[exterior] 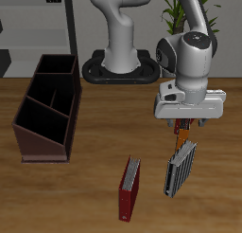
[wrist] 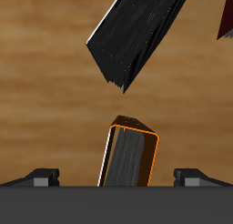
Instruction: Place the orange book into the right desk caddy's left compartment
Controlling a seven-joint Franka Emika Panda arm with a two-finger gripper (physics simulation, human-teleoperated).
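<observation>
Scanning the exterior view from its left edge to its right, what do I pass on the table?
right desk caddy → dark red book → black-and-grey book, with the orange book standing on the table just behind it.

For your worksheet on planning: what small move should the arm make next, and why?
Probably lower the open fingers around the orange book and close on it. The gripper is open and the book stands on the table, behind the black-and-grey book, and the caddy stands well apart across the table.
</observation>
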